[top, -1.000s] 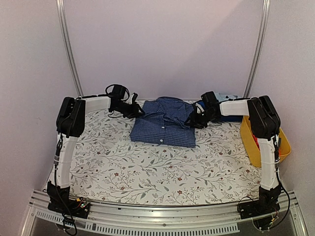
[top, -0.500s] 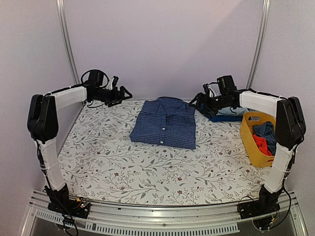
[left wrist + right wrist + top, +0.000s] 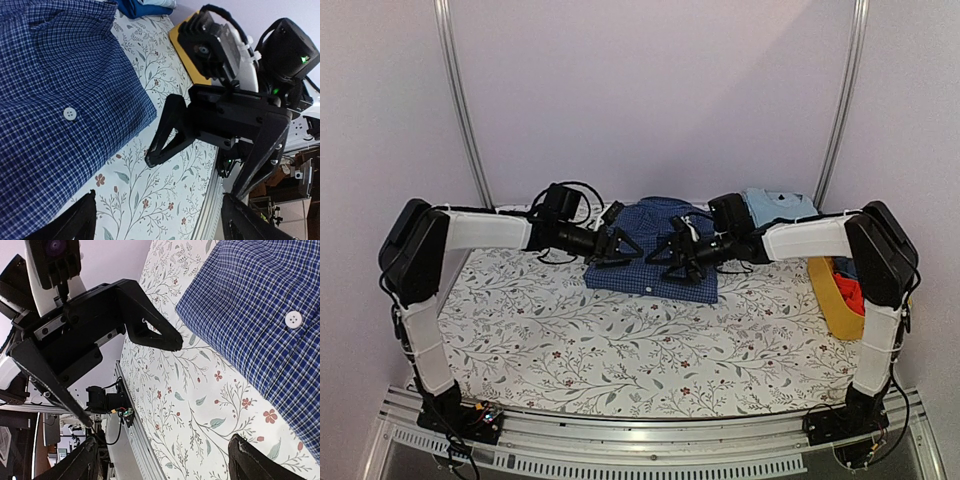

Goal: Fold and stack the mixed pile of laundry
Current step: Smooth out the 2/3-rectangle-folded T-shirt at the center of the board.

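A folded blue small-check shirt point(image 3: 655, 262) lies at the back middle of the table. My left gripper point(image 3: 625, 245) hovers open over the shirt's left front part, and my right gripper point(image 3: 665, 258) hovers open over its middle, the two facing each other. In the left wrist view the shirt point(image 3: 50, 95) fills the upper left, and my left gripper point(image 3: 160, 227) holds nothing. In the right wrist view the shirt point(image 3: 260, 305) sits at the upper right, and my right gripper point(image 3: 165, 465) is also empty. A folded light blue garment point(image 3: 780, 205) lies at the back right.
A yellow plastic basket point(image 3: 835, 300) stands at the right edge, partly behind the right arm, with red and blue cloth point(image 3: 848, 288) inside. The floral tablecloth point(image 3: 620, 340) covers the table. Metal posts point(image 3: 460, 110) rise at the back corners.
Both grippers have opened, lifted away, then swung inward to hover face to face over the shirt. The shirt has not moved.
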Available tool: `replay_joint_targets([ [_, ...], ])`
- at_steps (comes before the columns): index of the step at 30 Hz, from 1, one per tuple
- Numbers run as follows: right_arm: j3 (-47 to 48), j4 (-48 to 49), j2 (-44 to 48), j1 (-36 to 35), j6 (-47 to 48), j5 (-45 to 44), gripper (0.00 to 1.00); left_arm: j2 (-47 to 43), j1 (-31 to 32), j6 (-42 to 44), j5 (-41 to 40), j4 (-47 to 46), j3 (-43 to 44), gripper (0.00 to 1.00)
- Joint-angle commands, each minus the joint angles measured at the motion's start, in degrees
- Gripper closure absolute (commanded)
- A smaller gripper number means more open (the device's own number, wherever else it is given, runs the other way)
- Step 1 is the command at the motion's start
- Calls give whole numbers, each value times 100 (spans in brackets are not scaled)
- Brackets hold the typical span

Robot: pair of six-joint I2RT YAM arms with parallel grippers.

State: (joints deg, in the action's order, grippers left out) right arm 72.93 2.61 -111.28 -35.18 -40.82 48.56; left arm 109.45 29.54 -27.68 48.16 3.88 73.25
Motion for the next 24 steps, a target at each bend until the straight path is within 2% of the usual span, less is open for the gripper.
replay_joint_targets([
  [1,262,975,-690,89,-698,359,12,665,-87,-636,335,-1022,197,14],
  [6,85,1800,-1358,261,-1205,434,13,1418,-299,-776,265,-1068,349,14],
  [13,-1128,2506,-1635,504,-1729,532,13,1519,-793,-712,-1,-823,-494,12],
  [18,-1867,2502,-1151,503,-1796,602,14,892,-1001,-378,-79,-590,-1263,10],
  [24,-1108,1933,-262,503,-1268,633,13,292,-848,11,188,-194,-678,10],
])
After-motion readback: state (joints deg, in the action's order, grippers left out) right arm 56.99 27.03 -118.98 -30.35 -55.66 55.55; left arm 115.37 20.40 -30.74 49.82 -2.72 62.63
